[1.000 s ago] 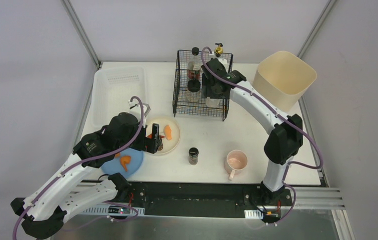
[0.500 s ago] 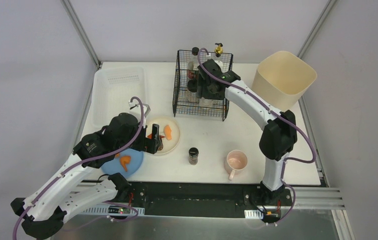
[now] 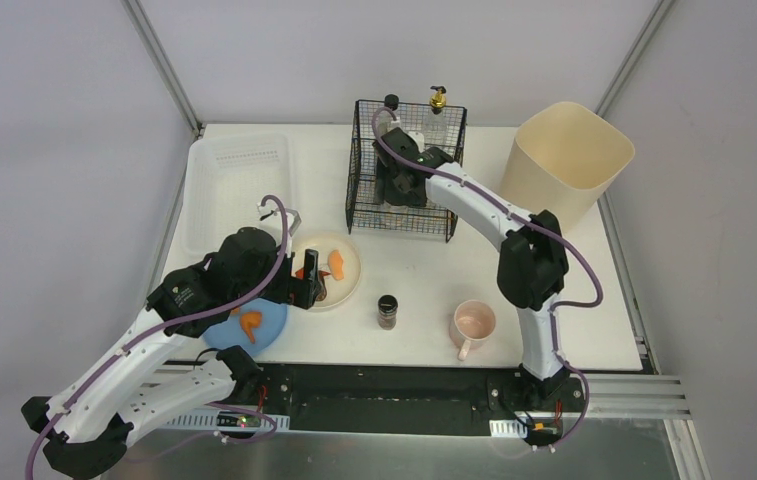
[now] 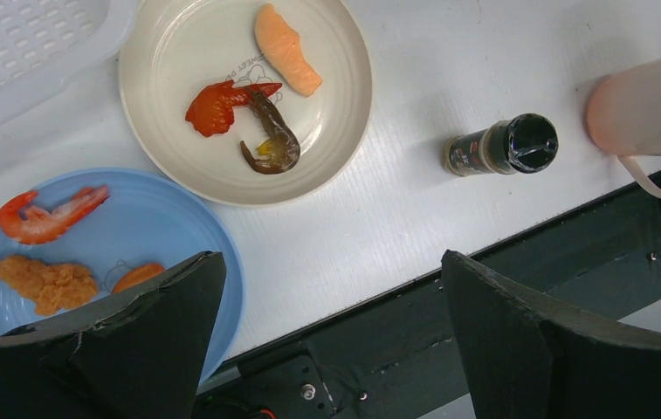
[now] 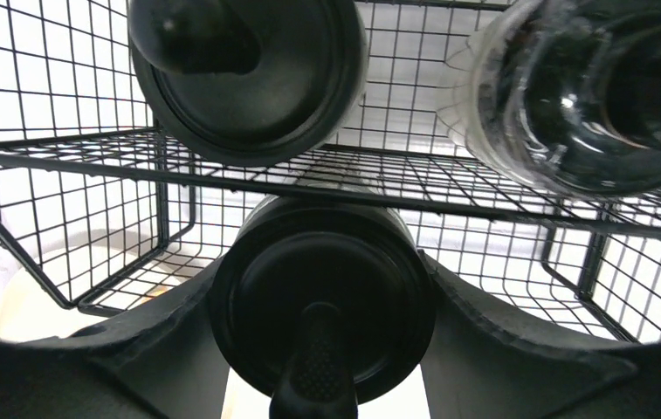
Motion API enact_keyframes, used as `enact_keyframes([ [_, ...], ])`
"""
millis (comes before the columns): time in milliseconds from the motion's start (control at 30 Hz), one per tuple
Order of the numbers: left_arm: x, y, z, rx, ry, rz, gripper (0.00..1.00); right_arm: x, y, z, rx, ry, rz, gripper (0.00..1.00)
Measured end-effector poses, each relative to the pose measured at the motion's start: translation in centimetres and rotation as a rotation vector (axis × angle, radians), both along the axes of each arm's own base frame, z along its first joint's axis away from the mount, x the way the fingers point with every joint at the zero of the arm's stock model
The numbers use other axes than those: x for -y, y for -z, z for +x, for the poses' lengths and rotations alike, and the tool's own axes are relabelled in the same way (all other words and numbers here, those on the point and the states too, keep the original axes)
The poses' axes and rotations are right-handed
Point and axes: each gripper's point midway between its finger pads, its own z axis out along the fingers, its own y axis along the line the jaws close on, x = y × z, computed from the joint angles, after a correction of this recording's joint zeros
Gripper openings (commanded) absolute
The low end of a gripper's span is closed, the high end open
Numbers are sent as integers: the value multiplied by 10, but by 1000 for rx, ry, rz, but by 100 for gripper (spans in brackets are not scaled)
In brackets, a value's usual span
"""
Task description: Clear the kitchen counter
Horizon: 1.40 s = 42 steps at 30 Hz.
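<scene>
Top external view: the kitchen counter is the white tabletop that runs from the arm bases to the back wall.
Right gripper: clamped on a black-capped bottle, with one finger against each side of the round cap.
Right gripper position: over the front-left part of the wire basket; whether the bottle rests on the basket floor cannot be told.
Wire basket: black, at the back centre of the counter; it holds a second black-capped bottle and a clear glass bottle.
Left gripper: jaws spread wide and gripping nothing, hovering above the counter's near edge.
Cream plate: on the counter ahead of the left gripper, carrying a salmon slice, a red piece and a dark shrimp.
Blue plate: just beside the cream plate at the near-left edge, carrying a red shrimp, a breaded piece and a small orange piece.
Spice jar: on the counter between the cream plate and the pink mug.
Tray: translucent white, back left.
Bin: cream, back-right corner.
</scene>
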Motion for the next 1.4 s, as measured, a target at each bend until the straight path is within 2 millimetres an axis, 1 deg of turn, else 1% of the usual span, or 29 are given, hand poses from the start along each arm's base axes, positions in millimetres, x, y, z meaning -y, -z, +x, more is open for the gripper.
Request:
enact_keyframes([
  [133,0,0,0,1,1,0,100,-8,7,2,-14,0,12,45],
  [200,0,0,0,1,1,0,100,-12,11,2,-24,-2,14,54],
  [267,0,0,0,1,1,0,100,-14,12,2,-25,-4,13,63],
  [400,0,0,0,1,1,0,100,-20,11,3,-24,-8,25,73],
  [567,0,0,0,3,4,4,100,-24,8,6,-9,-7,33,81],
  [700,0,0,0,3,6,6,100,-27,0,10,11,-8,47,87],
  [900,-1,1,0,3,8,8,99,-38,-23,15,60,-17,76,91],
  [1000,-1,1,0,3,8,8,100,-41,-29,15,77,-27,72,91],
  [1167,-1,1,0,3,8,9,100,-36,-37,2,85,-33,46,92],
  [1400,-1,1,0,3,8,9,100,-4,-67,-42,115,-44,31,91],
])
